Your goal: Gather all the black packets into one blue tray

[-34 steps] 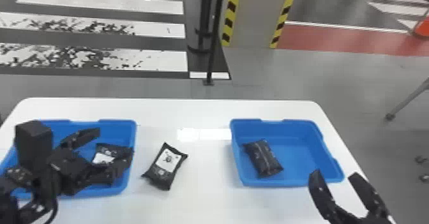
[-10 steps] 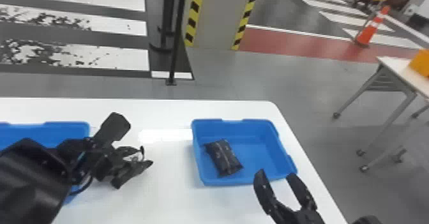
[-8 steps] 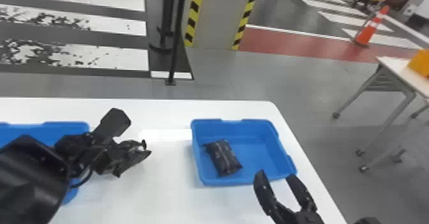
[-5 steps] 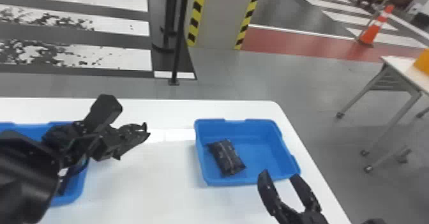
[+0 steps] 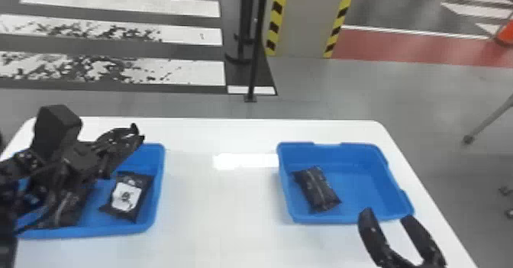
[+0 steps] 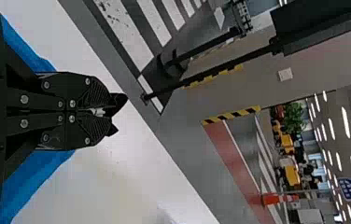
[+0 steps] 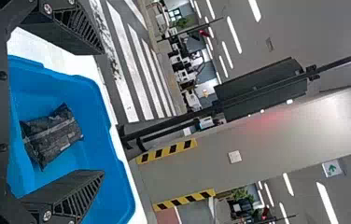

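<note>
The black packet (image 6: 119, 101), seen on the table (image 5: 217, 217) 3.4 s ago, is now in the left tray, with the left gripper (image 5: 138, 133) shut and empty above it. The labelled packet (image 5: 126, 196) is already contained there. 1 unmoved packet (image 5: 317, 190) is left in the right tray (image 5: 366, 183), with the right gripper (image 5: 387, 215) spread nearby.

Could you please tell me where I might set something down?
Bare: the white table between left tray and right tray, and the latter right of its packet. Crowded: the left tray, with two packets inside, left pincer above.
</note>
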